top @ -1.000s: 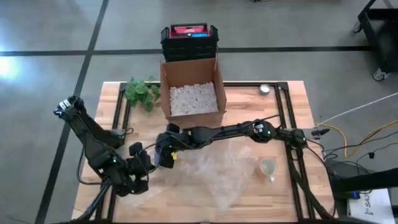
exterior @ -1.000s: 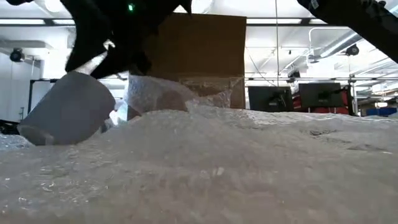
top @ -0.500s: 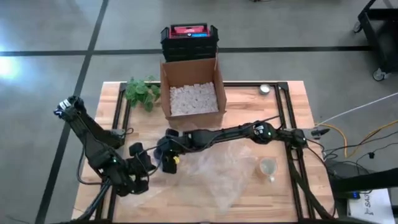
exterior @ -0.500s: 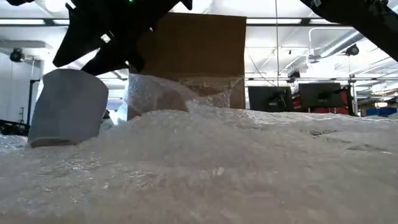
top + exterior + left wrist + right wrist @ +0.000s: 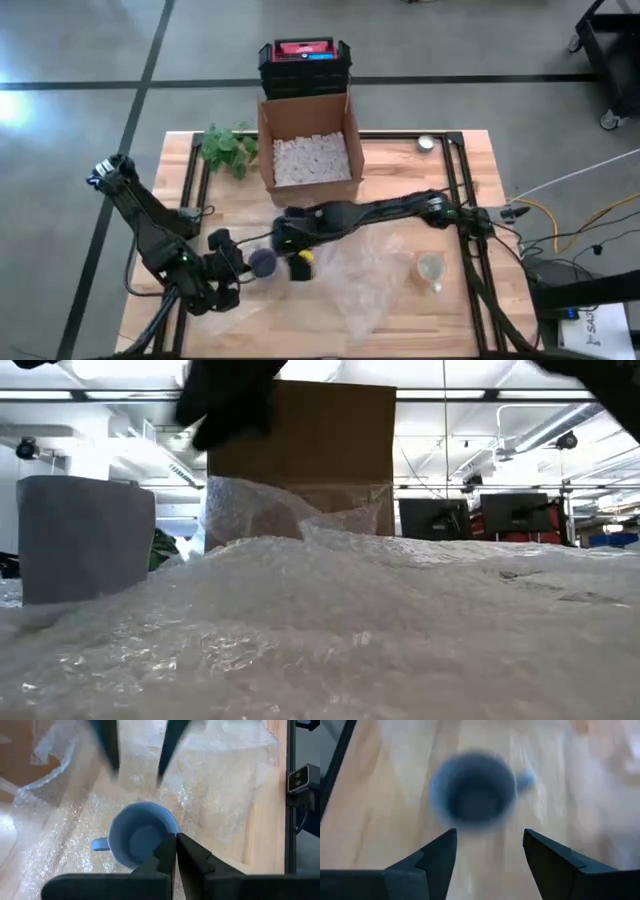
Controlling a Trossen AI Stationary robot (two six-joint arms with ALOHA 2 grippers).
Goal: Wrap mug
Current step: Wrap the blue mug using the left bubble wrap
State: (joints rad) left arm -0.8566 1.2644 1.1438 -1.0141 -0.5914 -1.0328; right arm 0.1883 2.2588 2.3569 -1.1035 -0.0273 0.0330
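Observation:
A blue-grey mug (image 5: 263,262) stands upright, mouth up, with its base on the left edge of a sheet of clear bubble wrap (image 5: 350,272). It also shows in the low view, mug (image 5: 85,538), and from above in the left wrist view, mug (image 5: 142,837). My right gripper (image 5: 287,250) hangs open just to the mug's right and above it; the mug (image 5: 472,790) lies beyond its spread fingers. My left gripper (image 5: 237,266) is shut just to the mug's left, its fingertips (image 5: 175,845) above the rim and clear of it as far as I see.
An open cardboard box (image 5: 305,155) of white packing pieces stands at the far middle, with a dark crate (image 5: 303,55) behind it. A green plant sprig (image 5: 228,148) lies at the far left. A clear glass (image 5: 430,268) stands near the right, beside black frame rails (image 5: 462,190).
My right gripper has brought the mug from tilted to upright, set it down on the bubble wrap, let go, and drawn back up and toward the table's right. The mug now stands free.

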